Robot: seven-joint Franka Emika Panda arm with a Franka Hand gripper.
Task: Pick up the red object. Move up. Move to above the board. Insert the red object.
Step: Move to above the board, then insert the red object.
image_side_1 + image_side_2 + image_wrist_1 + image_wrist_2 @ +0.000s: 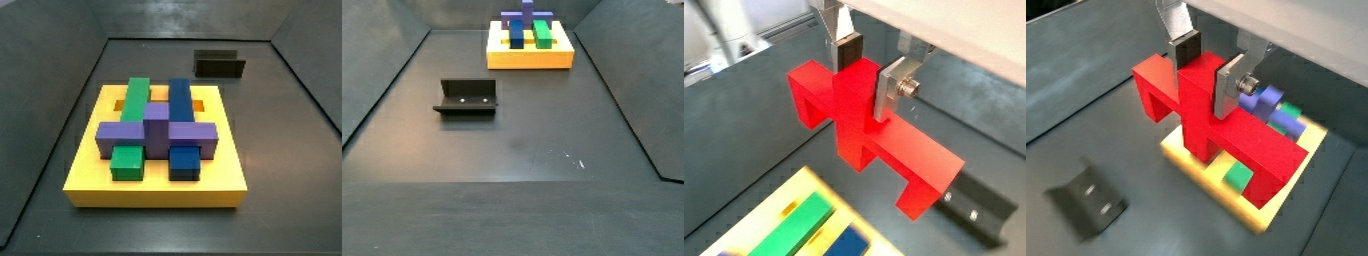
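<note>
In a wrist view, the two-finger hand grips the bright red, blocky arch-like piece of rigid plastic, the red object, by its central post, with one silver finger plate flat against the post's side. The piece hangs clear above the dark grey worktop. Below it lie a corner of the large flat yellow square board and the dark L-shaped fixture.

In a wrist view from the opposite side, the hand is clamped on the same post, and the red object hangs partly over the board, hiding much of it. The fixture stands well apart on the open floor.

In a side view, the board carries green, blue and purple blocks, with the fixture behind it; neither the hand nor the piece shows here.

In a side view from farther back, the board sits near the far wall and the fixture to one side, with wide empty floor between.

The piece looks light, stiff and smooth, so it could twist in a narrow grip. The post seems the sound place to hold. The insertion likely leaves little room among the standing blocks.
</note>
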